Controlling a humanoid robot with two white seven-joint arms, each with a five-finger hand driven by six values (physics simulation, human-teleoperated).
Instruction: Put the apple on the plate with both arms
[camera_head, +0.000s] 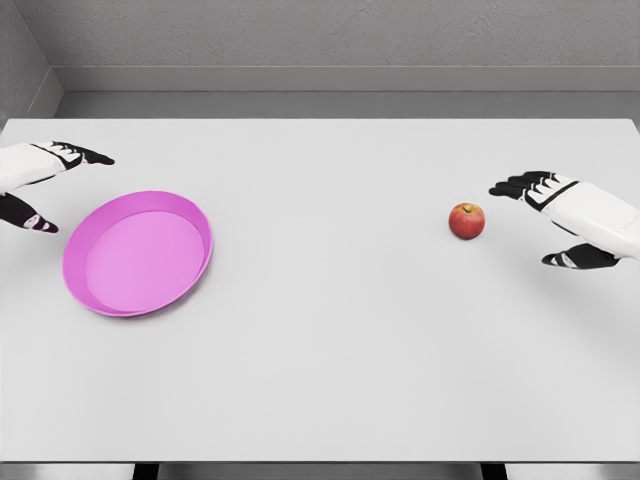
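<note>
Left robot hand (40, 185), at the tabletop's (330, 330) left edge: cut off by the picture's left border at the wrist, so its arm is unseen. Right robot hand (570, 215), near the right edge: cut off by the picture's right border past the wrist. The tabletop's near corners run out of the picture on both sides. Two dark supports under the near edge are cut by the bottom border. The apple's (467, 221) stem is too small to make out.
</note>
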